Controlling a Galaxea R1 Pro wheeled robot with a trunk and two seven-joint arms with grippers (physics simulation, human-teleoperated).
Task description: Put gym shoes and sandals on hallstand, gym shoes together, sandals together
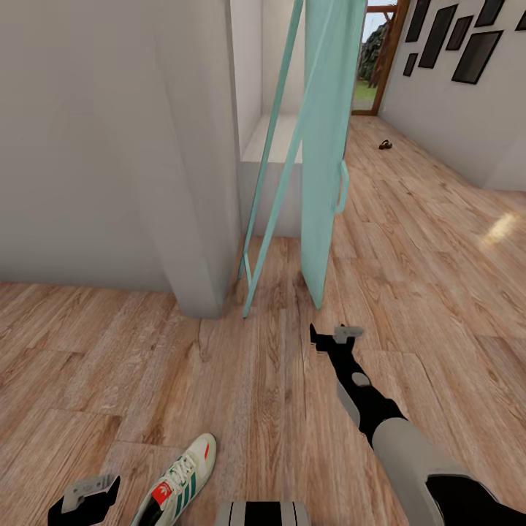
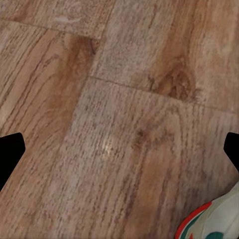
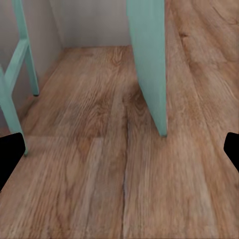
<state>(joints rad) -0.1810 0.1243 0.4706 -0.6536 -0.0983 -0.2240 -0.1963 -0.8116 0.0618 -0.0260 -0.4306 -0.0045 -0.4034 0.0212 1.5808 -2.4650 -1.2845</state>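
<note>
My right tool is stretched out ahead of me over the corridor floor, its two fingers spread wide with nothing between them. Through the right wrist view I look along those fingers at bare planks and at the foot of a turquoise panel standing on the floor, with a turquoise frame leg beside a pale wall.

My left tool hangs low at the bottom edge of the head view, near my own base. Its fingers show at the two sides of the left wrist view, far apart, so it is wide open and holds nothing.

One gym shoe lies on the floor just beside my left tool, apart from it, cream-white with green stripes and a red tongue label, its toe pointing away from me. The left wrist view catches a corner of the same gym shoe, with its reddish and green sole edge on the planks.

Far down the corridor a small dark thing lies on the floor near the far doorway; it is too small for me to tell whether it is a sandal.

Ahead of me stands a pale grey wall corner, and beside it the tall turquoise panel with a handle on its edge.
</note>
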